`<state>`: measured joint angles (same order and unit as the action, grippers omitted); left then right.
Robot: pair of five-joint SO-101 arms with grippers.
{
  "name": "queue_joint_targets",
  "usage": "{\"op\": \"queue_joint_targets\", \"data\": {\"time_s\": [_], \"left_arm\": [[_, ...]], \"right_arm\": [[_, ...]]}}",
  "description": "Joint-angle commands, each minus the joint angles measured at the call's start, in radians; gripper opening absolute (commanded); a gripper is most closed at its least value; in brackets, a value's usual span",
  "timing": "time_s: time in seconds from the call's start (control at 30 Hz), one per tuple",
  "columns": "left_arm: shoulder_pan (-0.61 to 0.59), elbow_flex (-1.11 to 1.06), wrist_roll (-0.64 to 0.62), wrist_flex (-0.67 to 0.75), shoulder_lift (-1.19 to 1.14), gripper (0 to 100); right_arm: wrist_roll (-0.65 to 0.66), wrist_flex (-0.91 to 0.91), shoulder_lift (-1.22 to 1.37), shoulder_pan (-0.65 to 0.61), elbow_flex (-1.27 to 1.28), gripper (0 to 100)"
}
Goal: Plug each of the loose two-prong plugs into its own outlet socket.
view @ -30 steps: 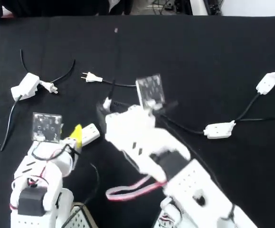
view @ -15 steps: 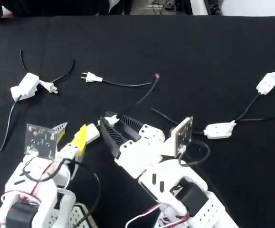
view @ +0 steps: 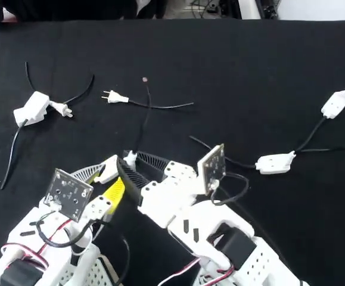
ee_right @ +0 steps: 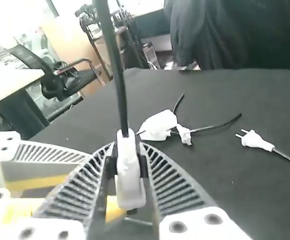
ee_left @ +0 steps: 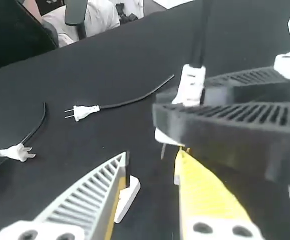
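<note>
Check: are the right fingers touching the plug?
Touching. In the right wrist view, both fingers press against the sides of the white plug, with no gap.

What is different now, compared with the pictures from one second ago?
The right pincer, shut on a plug, drew back toward the robot, dragging its cord along. The left pincer swung right, toward that plug. The socket beside it and the far plug stayed put.
</note>
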<state>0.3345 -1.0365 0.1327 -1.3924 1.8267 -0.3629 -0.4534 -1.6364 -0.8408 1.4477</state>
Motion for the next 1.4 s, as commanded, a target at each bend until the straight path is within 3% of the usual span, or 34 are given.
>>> {"op": "queue_joint_targets", "data": {"time_s": [0.0,0.33,0.53,0.97,1.13,1.37], "left_arm": [[0.015,0.042,0.015,0.017,0.0,17],[0.005,0.028,0.048,0.035,0.0,17],[-0.111,-0.024,0.049,0.117,0.0,17],[-0.11,-0.03,0.052,0.124,-0.002,17],[-0.117,-0.025,0.071,0.124,-0.002,17],[-0.157,-0.015,0.12,0.091,-0.002,17]], "right_arm": [[-0.002,-0.034,-0.002,-0.014,-0.076,1.1],[-0.002,-0.078,-0.002,-0.012,-0.101,1.1],[0.0,-0.132,0.005,-0.014,-0.133,1.1],[0.04,-0.187,0.007,-0.008,-0.174,1.1],[0.106,-0.176,0.018,0.061,-0.189,1.1],[0.193,-0.126,0.36,0.129,-0.311,1.1]]}}
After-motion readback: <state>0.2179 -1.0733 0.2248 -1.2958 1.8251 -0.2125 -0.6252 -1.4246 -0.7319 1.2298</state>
